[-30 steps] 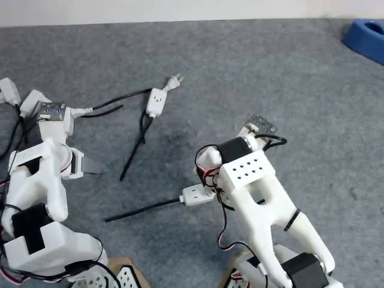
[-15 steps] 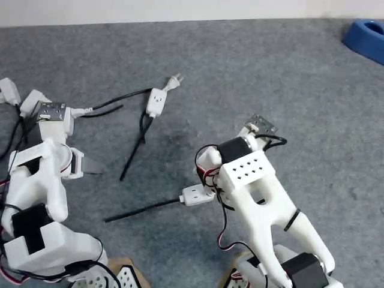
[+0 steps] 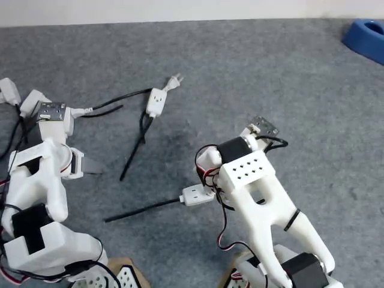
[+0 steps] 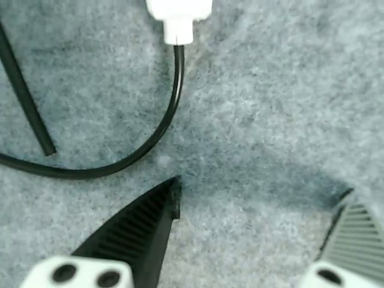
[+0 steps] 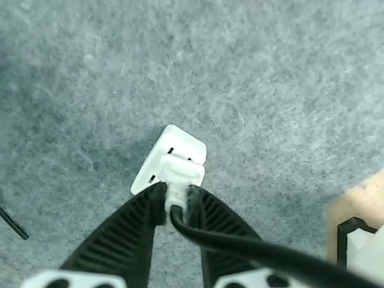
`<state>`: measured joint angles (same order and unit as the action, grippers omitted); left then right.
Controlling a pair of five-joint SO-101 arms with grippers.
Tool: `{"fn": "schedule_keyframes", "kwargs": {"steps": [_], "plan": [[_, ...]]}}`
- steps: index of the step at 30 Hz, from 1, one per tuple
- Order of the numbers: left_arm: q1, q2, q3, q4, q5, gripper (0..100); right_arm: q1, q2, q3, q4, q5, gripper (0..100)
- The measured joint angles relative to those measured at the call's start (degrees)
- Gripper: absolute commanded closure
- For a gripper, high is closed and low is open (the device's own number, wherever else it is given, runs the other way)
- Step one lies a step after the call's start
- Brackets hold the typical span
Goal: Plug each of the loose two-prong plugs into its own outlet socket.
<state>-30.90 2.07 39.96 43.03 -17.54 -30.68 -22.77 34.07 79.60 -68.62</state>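
Observation:
My right gripper [image 5: 177,195] is shut on a white two-prong plug [image 5: 180,173] by its base, where the black cable [image 5: 240,243] leaves it. The plug's face is pressed against a white outlet socket [image 5: 174,147] lying on the grey carpet; no prongs show between them. From above, that socket [image 3: 195,195] lies beside the right arm. A second white socket [image 3: 155,102] lies farther back with a loose white plug [image 3: 174,81] next to it. My left gripper [image 4: 258,198] is open just above the carpet, holding nothing. A third white plug [image 4: 179,15] with a curved black cable [image 4: 162,126] lies ahead of it.
A blue container [image 3: 367,36] sits at the far right corner. Black cables [image 3: 135,147] trail across the carpet between the arms. More white connectors [image 3: 9,90] lie at the left edge. A cut cable end [image 4: 27,102] lies near my left gripper.
The right arm's wrist has shifted very slightly; everything else is as before.

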Motion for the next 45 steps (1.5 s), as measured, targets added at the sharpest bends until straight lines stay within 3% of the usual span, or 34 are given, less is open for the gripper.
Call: {"fn": "schedule_keyframes", "kwargs": {"steps": [23, 45], "plan": [[0.0, 0.0, 0.0, 0.0, 0.0, 62, -1.85, 0.0, 0.0, 0.0, -2.81, 99.3], [0.0, 0.0, 0.0, 0.0, 0.0, 62, 3.25, 0.0, -2.11, 1.49, -2.81, 99.3]]}}
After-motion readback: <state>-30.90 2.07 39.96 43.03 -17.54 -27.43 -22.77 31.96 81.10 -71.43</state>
